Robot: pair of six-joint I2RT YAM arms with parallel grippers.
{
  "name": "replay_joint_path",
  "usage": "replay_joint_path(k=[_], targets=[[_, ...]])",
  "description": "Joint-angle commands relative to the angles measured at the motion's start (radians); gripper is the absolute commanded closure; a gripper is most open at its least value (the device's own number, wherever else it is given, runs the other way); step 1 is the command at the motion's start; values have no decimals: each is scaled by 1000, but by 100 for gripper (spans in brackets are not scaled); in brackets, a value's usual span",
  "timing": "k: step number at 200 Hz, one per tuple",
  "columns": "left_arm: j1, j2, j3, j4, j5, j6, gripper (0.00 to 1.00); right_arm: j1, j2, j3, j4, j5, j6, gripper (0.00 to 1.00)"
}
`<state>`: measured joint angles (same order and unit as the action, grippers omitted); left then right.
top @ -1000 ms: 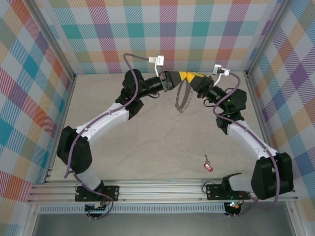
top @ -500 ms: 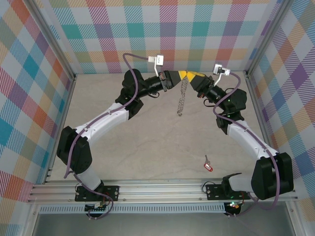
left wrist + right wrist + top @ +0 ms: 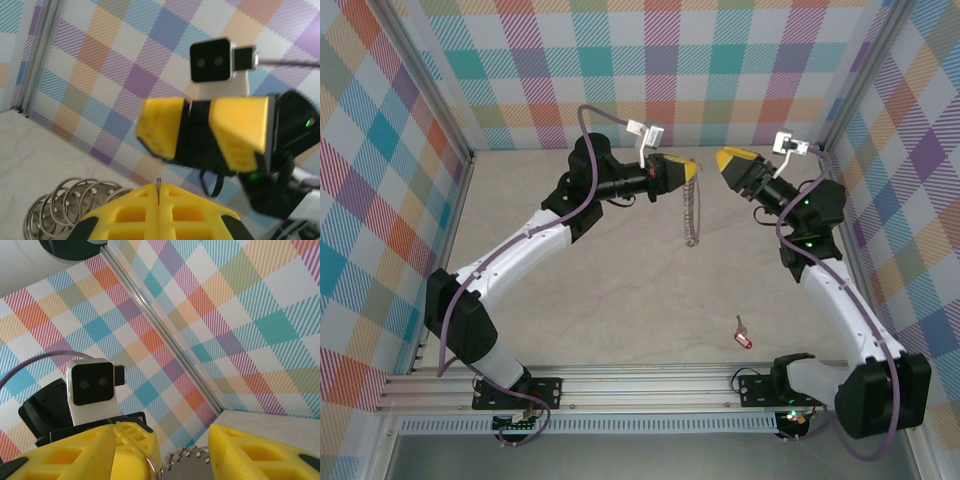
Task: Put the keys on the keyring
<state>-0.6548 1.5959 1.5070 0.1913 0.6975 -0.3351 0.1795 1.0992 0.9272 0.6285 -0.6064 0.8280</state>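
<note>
- Grey metal keyring (image 3: 693,215) hanging edge-on from left gripper (image 3: 694,168), clamped tight on its rim, at 12 o'clock over table (image 3: 620,280).
- Right gripper (image 3: 725,160) at 1 o'clock, jaws apart, clear of keyring.
- From above: red-headed key (image 3: 744,338) lying at 5 o'clock, well apart.
- Left wrist: keyring's wire loops (image 3: 70,200) beside closed fingers (image 3: 130,212).
- Right wrist: keyring's fringed edge (image 3: 182,460) seen between spread fingers (image 3: 260,455).

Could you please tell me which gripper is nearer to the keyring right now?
Left. The left gripper has its jaws shut on the keyring, which hangs from it; the right gripper stands apart beside it, jaws open.
</note>
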Motion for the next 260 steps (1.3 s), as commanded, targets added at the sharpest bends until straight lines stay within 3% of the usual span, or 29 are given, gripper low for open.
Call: replay_joint_path(k=[1,63,99,260], targets=[[2,-49,77,-163,68,221,100,-9,-36,52,-185,-71,-100,48],[4,-9,202,-380,139,396,100,-9,-15,113,-277,-318,-171,49],[4,15,240,-407,167,407,100,-8,20,110,-240,-357,-150,51],[4,47,274,-406,182,399,100,35,56,111,-189,-421,-122,82]])
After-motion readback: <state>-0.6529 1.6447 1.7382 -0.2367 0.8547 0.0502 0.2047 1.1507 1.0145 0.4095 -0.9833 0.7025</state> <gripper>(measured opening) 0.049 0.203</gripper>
